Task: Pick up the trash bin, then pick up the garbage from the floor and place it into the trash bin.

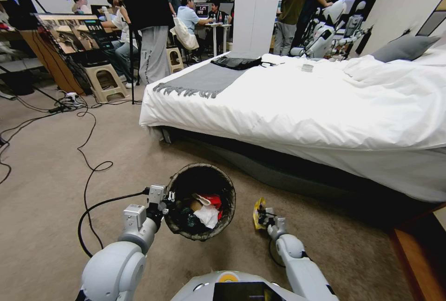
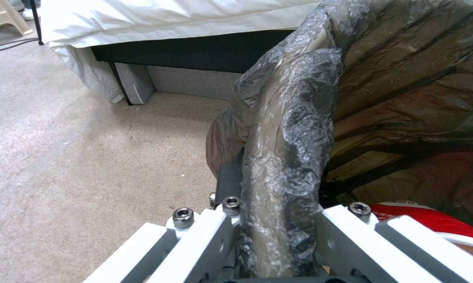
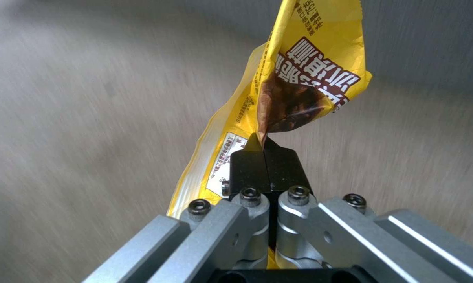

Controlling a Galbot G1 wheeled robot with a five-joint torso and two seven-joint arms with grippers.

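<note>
The left end effector [image 1: 168,200] clamps the black-bag-lined round trash bin's [image 1: 200,172] rim; just beside the bin, the right end effector [image 3: 264,146] pinches a crumpled yellow snack wrapper [image 3: 299,74].

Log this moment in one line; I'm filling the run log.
left gripper: shut on trash bin rim | right gripper: shut on yellow wrapper, beside bin

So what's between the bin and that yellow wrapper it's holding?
Just bare carpet, seen in the head view, separates the trash bin from the wrapper pinched in the right gripper.
</note>
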